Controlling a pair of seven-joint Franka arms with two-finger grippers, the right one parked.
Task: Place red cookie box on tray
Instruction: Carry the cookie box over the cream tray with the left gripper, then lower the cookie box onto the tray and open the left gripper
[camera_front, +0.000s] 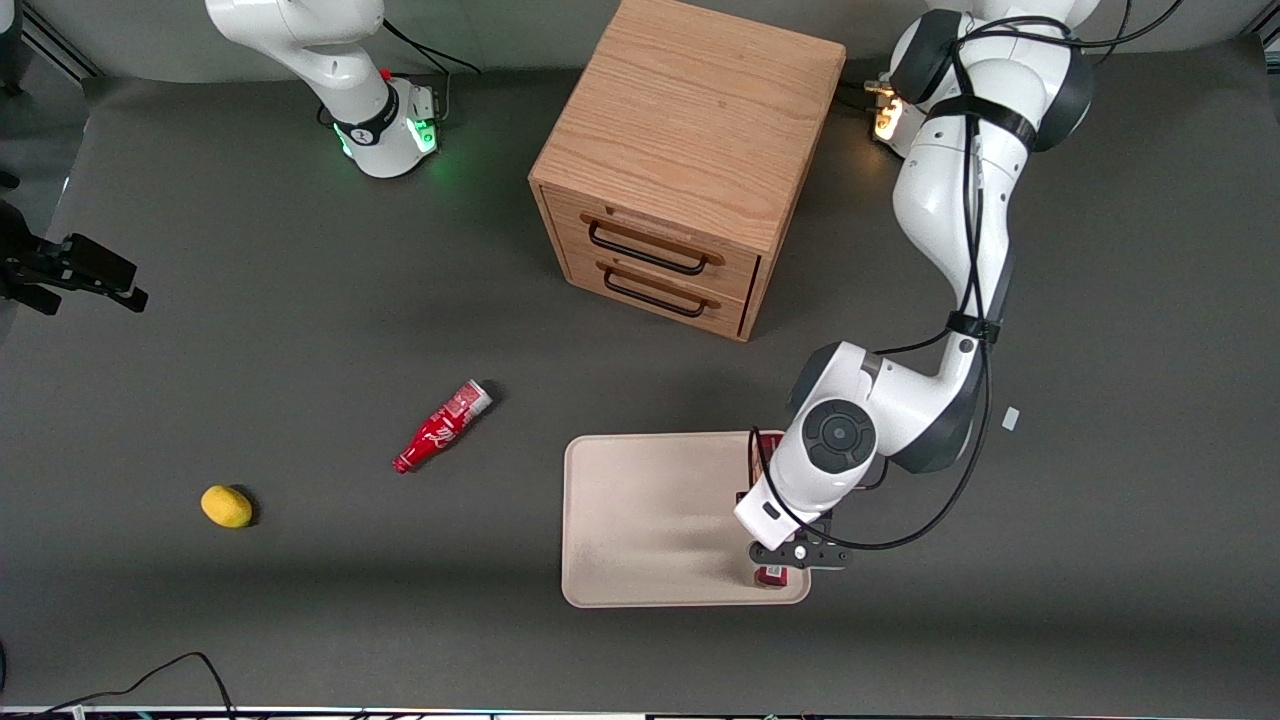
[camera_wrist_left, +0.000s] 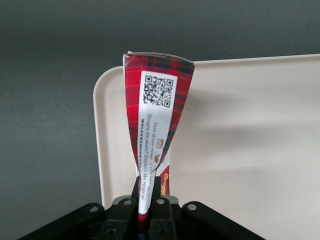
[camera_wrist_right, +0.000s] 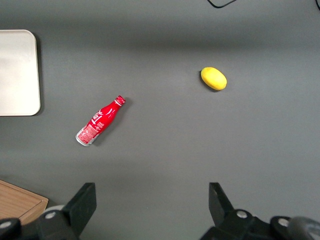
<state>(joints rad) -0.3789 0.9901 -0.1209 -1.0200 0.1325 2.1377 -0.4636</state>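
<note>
Front view: gripper (camera_front: 790, 560) hanging over tray (camera_front: 640, 520) edge nearest working arm's end; box (camera_front: 770, 576) showing beneath it, near tray's front corner.
Left wrist view: fingers (camera_wrist_left: 156, 200) pinching box (camera_wrist_left: 156, 110) over tray (camera_wrist_left: 240, 150).
Right wrist view: bottle (camera_wrist_right: 99, 121) and lemon (camera_wrist_right: 213, 78) lying on table.

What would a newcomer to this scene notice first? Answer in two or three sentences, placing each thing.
The working arm's tool is shut on the red cookie box, holding it over the tray near the tray's edge. A wooden drawer cabinet stands farther from the front camera than the tray. A red bottle and a yellow lemon-like object lie toward the parked arm's end.
</note>
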